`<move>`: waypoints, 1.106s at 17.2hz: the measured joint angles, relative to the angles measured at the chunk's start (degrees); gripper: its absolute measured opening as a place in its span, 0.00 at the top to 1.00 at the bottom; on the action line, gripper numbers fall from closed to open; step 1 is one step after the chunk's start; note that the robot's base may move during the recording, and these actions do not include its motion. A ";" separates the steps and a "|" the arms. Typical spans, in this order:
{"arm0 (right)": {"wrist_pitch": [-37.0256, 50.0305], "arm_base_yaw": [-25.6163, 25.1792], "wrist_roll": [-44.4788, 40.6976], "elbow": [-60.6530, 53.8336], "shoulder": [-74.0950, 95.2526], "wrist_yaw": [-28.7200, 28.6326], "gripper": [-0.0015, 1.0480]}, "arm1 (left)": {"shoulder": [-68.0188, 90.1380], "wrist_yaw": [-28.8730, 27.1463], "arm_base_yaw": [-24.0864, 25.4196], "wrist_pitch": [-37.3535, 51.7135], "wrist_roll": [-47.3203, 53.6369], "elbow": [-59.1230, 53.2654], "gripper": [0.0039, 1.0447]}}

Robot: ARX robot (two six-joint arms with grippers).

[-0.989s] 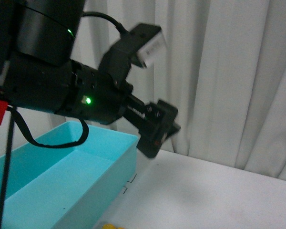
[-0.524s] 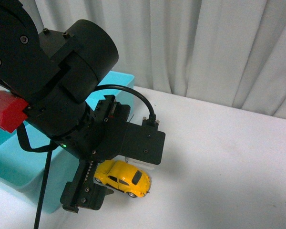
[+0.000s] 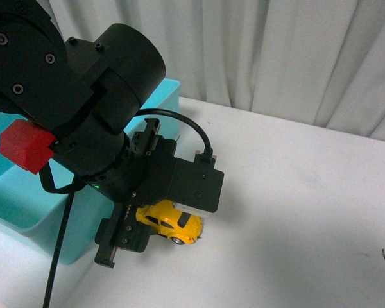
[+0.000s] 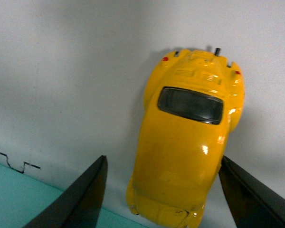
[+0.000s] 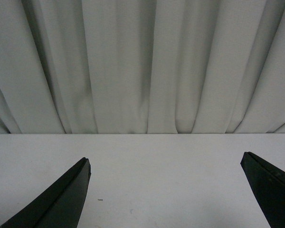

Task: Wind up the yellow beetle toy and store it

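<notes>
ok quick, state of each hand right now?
Left hand: open, straddling the yellow beetle toy, not clamped on it.
Right hand: open, holding nothing.

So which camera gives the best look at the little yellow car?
The left wrist view: the yellow beetle toy shows large from above, unobstructed. The front view shows it small, partly hidden by the left arm. The right wrist view misses it.

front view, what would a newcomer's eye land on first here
The bulky black left arm fills the left half, a red block on it. Beneath it the yellow beetle toy sits on the white table beside the turquoise bin, with the open left gripper straddling it.
</notes>
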 joint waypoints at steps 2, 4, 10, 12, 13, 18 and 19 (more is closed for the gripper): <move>0.00 0.00 0.00 0.00 0.00 0.00 0.06 | 0.33 0.00 -0.37 0.00 -0.57 -0.15 0.48; 0.00 0.00 0.00 0.00 0.00 0.00 0.06 | 0.24 -0.17 -0.61 0.28 -1.18 -0.15 0.61; 0.00 0.00 0.00 0.00 0.00 0.00 0.06 | -3.30 6.08 -0.92 -5.29 -7.80 0.07 0.62; 0.00 0.00 0.00 0.00 0.00 0.00 0.06 | -9.81 13.16 0.33 -8.94 -13.64 2.27 0.62; 0.00 0.00 0.00 0.00 0.00 0.00 0.06 | -12.96 16.24 1.60 -9.88 -16.02 3.67 0.62; 0.00 0.00 0.00 0.00 0.00 0.00 0.06 | -24.00 25.99 17.77 -5.46 -29.22 9.92 0.63; 0.00 0.00 0.00 0.00 0.00 0.00 0.06 | -23.17 23.50 21.79 -4.07 -32.00 11.17 0.63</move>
